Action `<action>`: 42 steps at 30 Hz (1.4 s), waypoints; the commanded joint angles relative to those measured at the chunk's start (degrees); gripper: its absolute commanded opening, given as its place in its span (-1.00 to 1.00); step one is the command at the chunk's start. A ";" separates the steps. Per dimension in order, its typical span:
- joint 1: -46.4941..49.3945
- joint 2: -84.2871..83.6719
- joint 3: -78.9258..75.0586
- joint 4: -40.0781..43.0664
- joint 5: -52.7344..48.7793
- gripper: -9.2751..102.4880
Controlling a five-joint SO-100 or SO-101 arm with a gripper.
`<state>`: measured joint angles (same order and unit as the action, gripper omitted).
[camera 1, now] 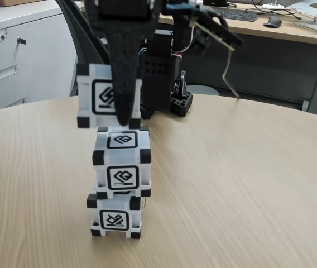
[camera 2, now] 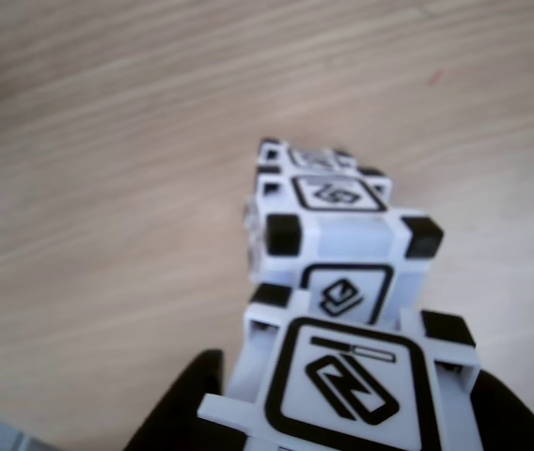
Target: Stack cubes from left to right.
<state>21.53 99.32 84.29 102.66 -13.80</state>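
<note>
Tool [camera 1: 124,120] clamping top cube [camera 1: 94,95] above two-cube stack [camera 1: 120,184], top glyph in other view

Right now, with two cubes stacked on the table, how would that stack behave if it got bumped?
The two-cube stack would probably tip easily: the upper cube sits slightly offset on the lower one. The cubes look like rigid, light plastic, so likely little weight steadies them. The third cube, held in the pincer just above, could nudge it.
</note>
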 commanded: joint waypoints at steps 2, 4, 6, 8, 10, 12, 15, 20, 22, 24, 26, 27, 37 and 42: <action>-0.18 0.18 -1.41 -0.88 -0.35 -0.84; -0.18 0.18 -1.41 -0.88 -0.53 -0.84; -0.18 0.18 -1.41 -0.88 -0.62 -0.84; -0.18 0.18 -1.41 -0.88 -0.53 -0.83; -0.18 0.18 -1.41 -0.88 -1.23 -0.78; -0.18 0.18 -1.41 -0.88 -1.93 -0.56; -0.18 0.53 -1.41 -0.88 -3.43 -0.31; -0.18 0.26 -0.88 -0.44 -5.71 -0.13; -0.18 0.26 -0.79 -0.35 -6.42 -0.11; -0.18 0.44 -0.53 -0.35 -6.86 -0.08; -0.18 0.97 -0.53 -0.35 -7.47 -0.07; -0.18 1.05 -0.53 -0.26 -7.73 -0.06; -0.18 1.23 -0.53 0.00 -10.72 0.03; -0.18 1.23 -0.35 0.09 -9.76 0.04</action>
<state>21.53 99.32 84.29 102.39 -24.17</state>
